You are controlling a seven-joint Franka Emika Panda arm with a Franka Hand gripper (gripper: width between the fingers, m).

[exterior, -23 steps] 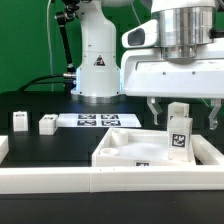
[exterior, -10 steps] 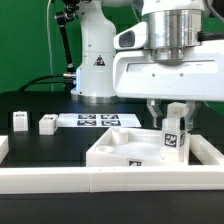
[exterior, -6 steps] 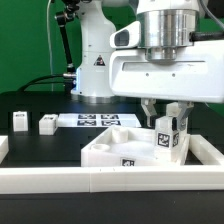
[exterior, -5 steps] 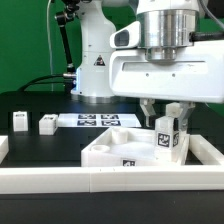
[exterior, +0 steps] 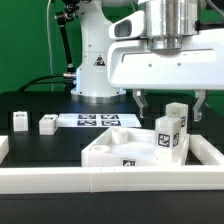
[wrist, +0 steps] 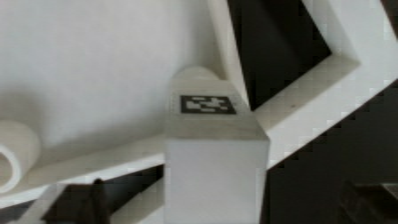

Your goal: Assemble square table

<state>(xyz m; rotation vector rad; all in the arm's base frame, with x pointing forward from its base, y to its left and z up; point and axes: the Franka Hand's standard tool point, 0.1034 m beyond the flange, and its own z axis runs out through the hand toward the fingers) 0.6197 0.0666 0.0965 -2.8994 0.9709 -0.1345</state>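
Smooth, matte white plastic throughout. Square top [exterior: 108,150] shaped as a broad, shallow tray with a raised rim and a recessed face, carrying a small black-and-white tag [exterior: 128,163] on the near edge. Lies flat on the black board [exterior: 40,145], toward the exterior view's right, just behind the long white rail [exterior: 60,182].

Upright in the far right part of that recess, a blocky leg [exterior: 170,138] with square-cut sides and printed tags on two faces. From the wrist view, the same leg [wrist: 217,150] narrowing to a ridge, one tag near its tip, with the pale recessed face spreading beside it.

Directly above, the gripper [exterior: 170,113] with dark fingers [exterior: 138,104] spread wide, one on either side of the leg. Touches nothing, holds nothing.

Well apart, at the exterior view's left: left peg [exterior: 20,121] and second peg [exterior: 47,124], both small and boxy, standing on the black board. Just beside them, the thin flat marker board [exterior: 95,120]. Farther back, a glossy white robot base [exterior: 100,65], a black cable [exterior: 45,82] and a green backdrop [exterior: 25,40].

Behind the leg's top, a white block [exterior: 180,110], impossible to tell as a separate piece or part of the same leg. Round white shape [wrist: 11,150] cut off at the wrist view's edge. Leg's foot hidden by the rim.
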